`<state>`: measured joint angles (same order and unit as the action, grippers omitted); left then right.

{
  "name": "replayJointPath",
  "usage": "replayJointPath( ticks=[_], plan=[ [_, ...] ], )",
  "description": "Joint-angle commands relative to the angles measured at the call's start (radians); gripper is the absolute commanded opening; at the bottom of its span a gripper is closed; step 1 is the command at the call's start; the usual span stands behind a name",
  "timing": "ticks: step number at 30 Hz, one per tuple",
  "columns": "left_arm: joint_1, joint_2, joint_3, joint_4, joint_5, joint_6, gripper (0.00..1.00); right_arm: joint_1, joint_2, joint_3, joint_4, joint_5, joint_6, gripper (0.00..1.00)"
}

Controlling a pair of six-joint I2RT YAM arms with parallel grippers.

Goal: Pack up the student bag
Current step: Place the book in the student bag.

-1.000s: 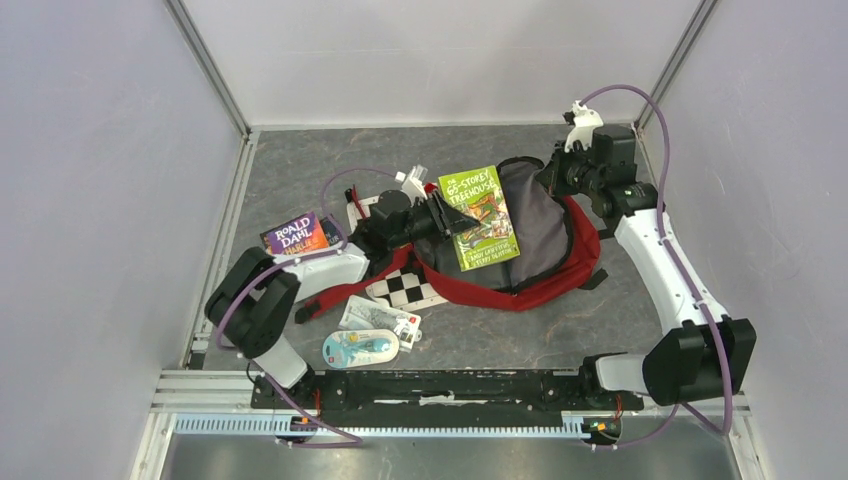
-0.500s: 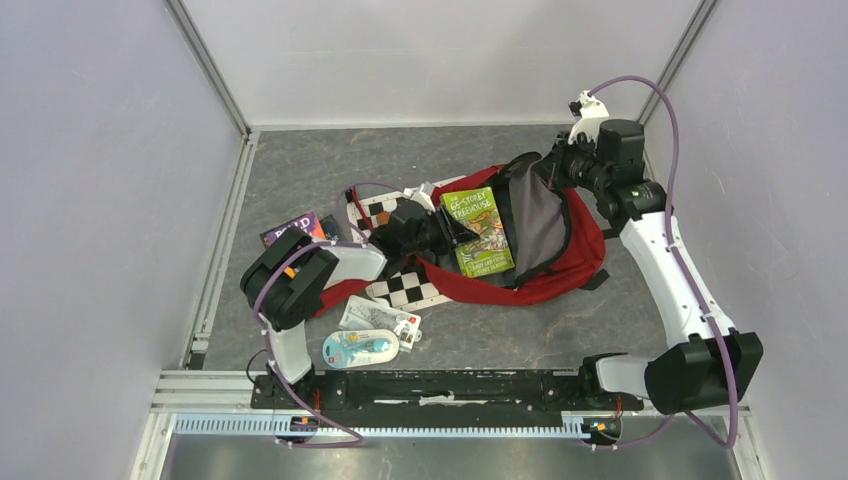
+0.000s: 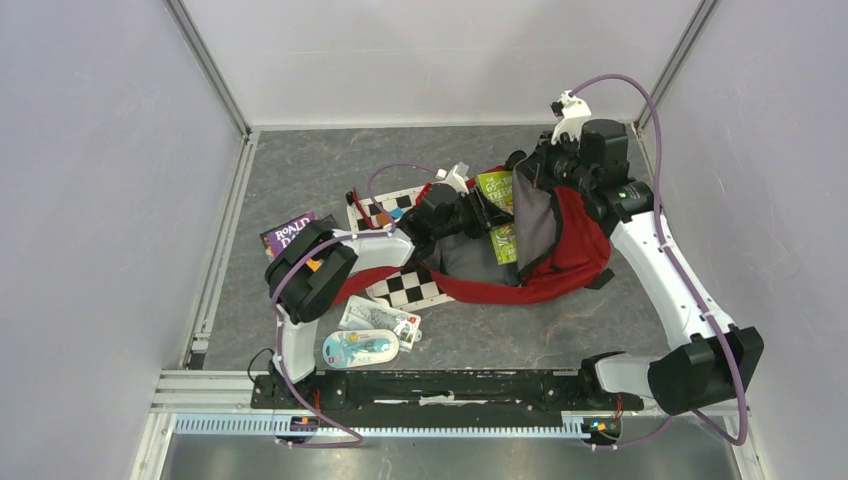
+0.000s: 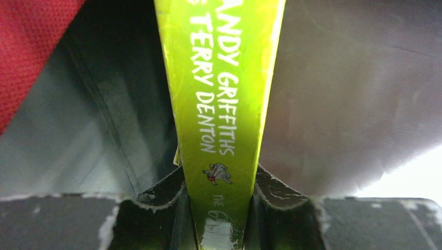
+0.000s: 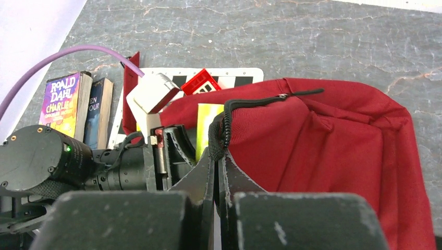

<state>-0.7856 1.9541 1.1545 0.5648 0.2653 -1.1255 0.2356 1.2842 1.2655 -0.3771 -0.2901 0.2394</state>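
Jaws clenched: left gripper (image 4: 220, 179) on glossy green book (image 4: 219, 94), right gripper (image 5: 216, 161) on red fabric student bag (image 5: 333, 140).

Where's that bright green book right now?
Top view, right of centre: the green book stands on edge in the red bag's mouth, pinched by the left gripper.

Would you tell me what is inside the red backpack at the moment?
The green book, gripped by the left tool, stands partly inside the student bag against its grey lining. Anything deeper is hidden by the bag's own fabric.
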Motion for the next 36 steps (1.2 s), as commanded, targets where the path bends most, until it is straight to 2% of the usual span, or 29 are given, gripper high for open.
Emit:
replayJointPath(
  ticks=[1,12,19,22,24,27,28,31,36],
  plan=[
    [-0.02,0.0,0.116,0.196,0.017,-0.067,0.02,0.016,0.006,0.058,0.065,0.016,0.008,0.0],
    [-0.033,0.18,0.119,0.147,-0.051,-0.008,0.02,0.063,0.028,0.05,0.064,0.044,0.001,0.0],
    [-0.079,0.197,0.206,-0.003,-0.102,0.048,0.02,0.077,0.034,0.034,0.064,0.07,-0.001,0.0],
    [-0.104,0.201,0.262,-0.084,-0.13,0.091,0.07,0.079,0.026,0.019,0.064,0.104,-0.008,0.0],
    [-0.11,0.203,0.291,-0.147,-0.13,0.116,0.14,0.079,0.015,0.008,0.053,0.152,-0.02,0.0],
    [-0.11,0.161,0.252,-0.202,-0.165,0.155,0.33,0.079,0.009,0.001,0.012,0.263,-0.062,0.0],
    [-0.109,0.136,0.221,-0.208,-0.182,0.173,0.43,0.077,0.009,-0.005,0.0,0.31,-0.075,0.0],
    [-0.11,0.026,0.132,-0.244,-0.235,0.247,0.64,0.071,0.014,-0.021,-0.045,0.449,-0.108,0.0],
    [-0.11,-0.2,0.024,-0.38,-0.335,0.389,0.82,-0.001,-0.003,-0.123,-0.048,0.606,-0.145,0.0]
  ],
)
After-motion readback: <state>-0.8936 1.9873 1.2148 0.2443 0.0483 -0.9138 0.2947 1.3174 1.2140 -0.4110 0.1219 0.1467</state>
